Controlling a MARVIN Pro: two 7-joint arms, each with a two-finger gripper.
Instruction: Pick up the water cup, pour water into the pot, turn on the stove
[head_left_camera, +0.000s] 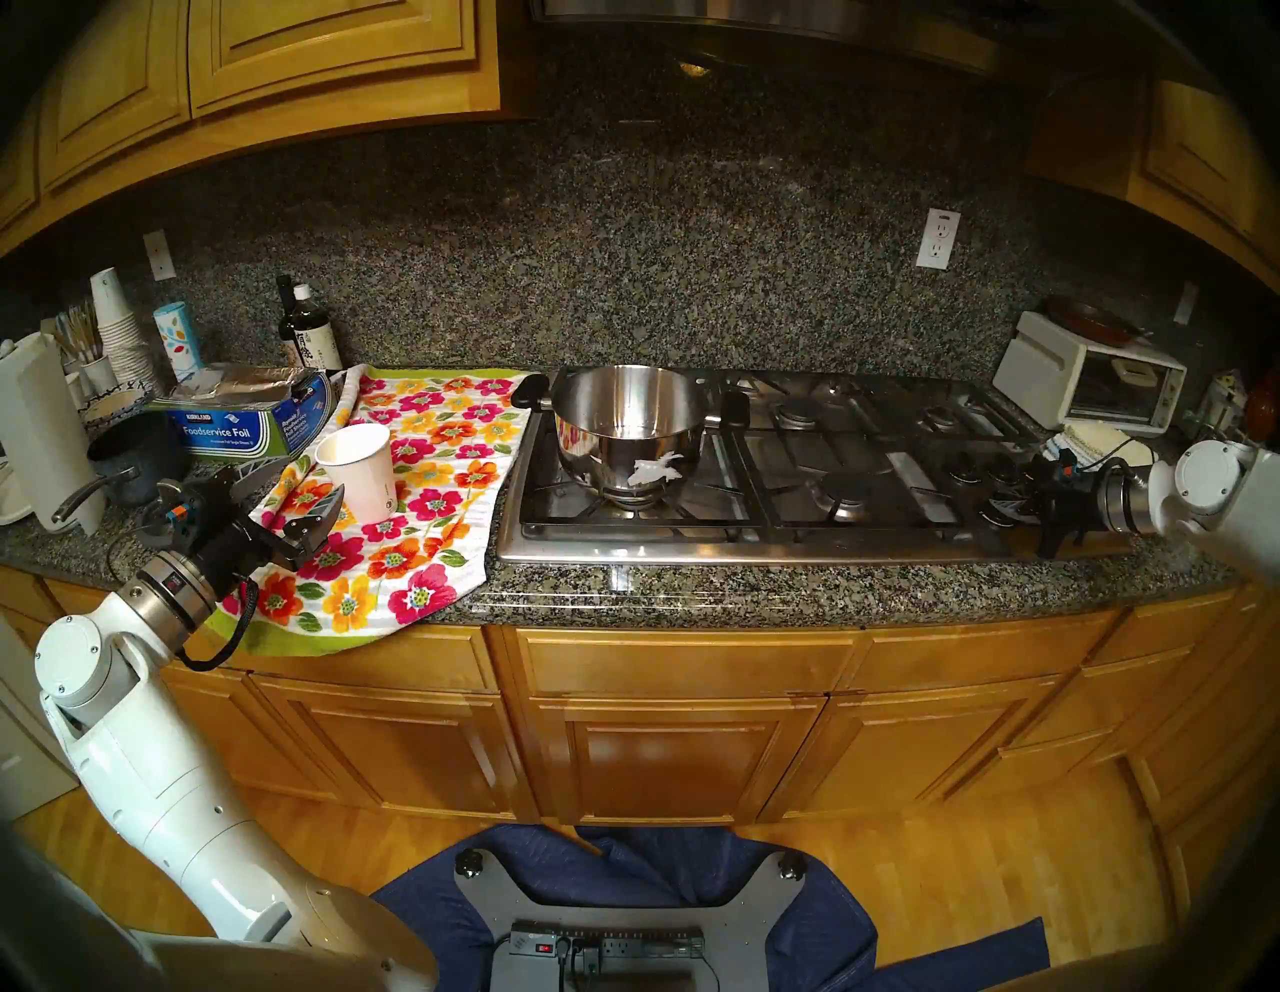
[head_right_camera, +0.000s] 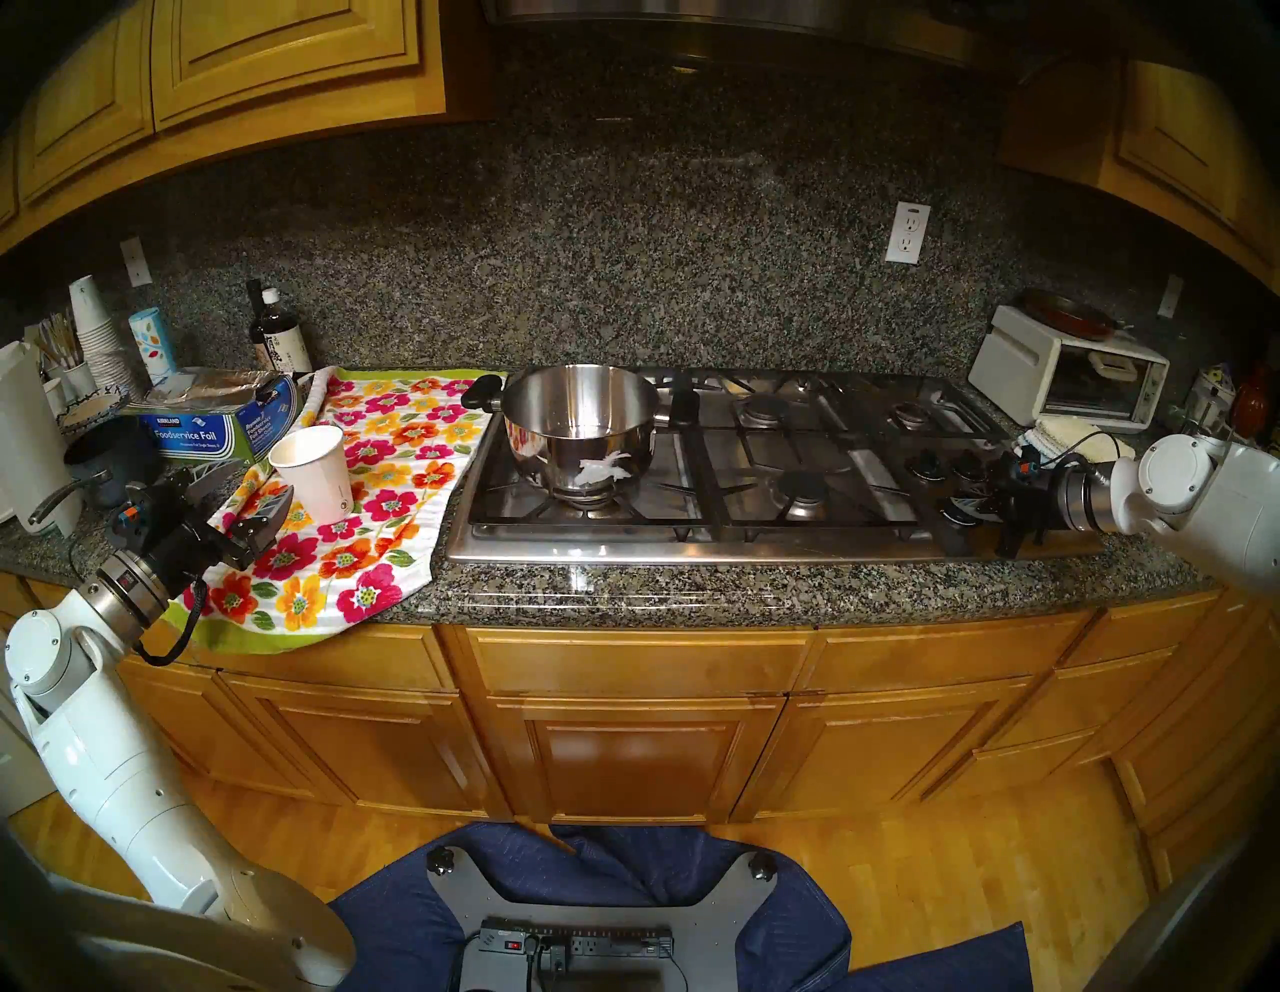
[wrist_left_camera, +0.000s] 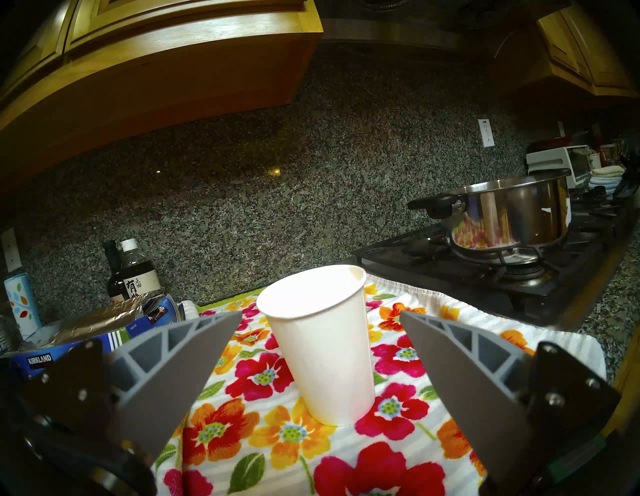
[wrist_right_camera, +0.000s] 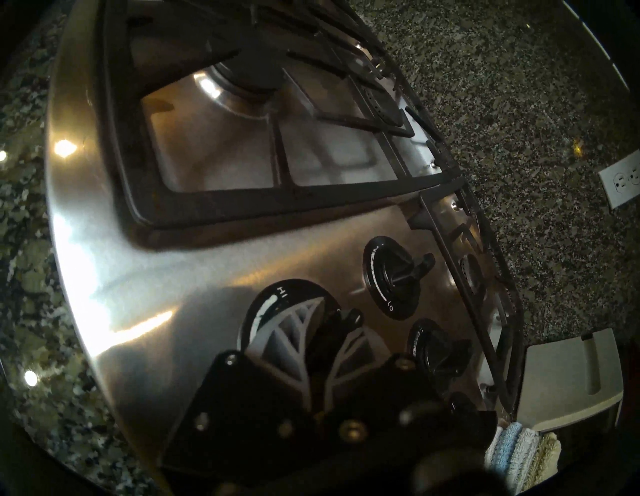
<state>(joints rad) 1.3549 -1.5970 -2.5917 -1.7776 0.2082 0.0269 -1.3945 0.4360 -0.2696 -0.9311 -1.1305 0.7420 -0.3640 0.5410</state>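
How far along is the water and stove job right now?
Looks done: the paper cup stands on the floral towel, released by the open left gripper. In hand: the right gripper is shut on a stove knob. Left: lighting; no flame shows under the pot.

A home kitchen, lived in. Wooden cabinets (head_left_camera: 332, 55) hang above a speckled granite backsplash (head_left_camera: 623, 263), with more below the granite tabletop (head_left_camera: 831, 582). A gas stove (head_left_camera: 866, 485) sits at center, a toaster oven (head_left_camera: 1087, 377) at two o'clock, bottles (head_left_camera: 308, 329) and a foil box (head_left_camera: 228, 426) at ten o'clock, a flowered towel (head_left_camera: 415, 485) alongside.
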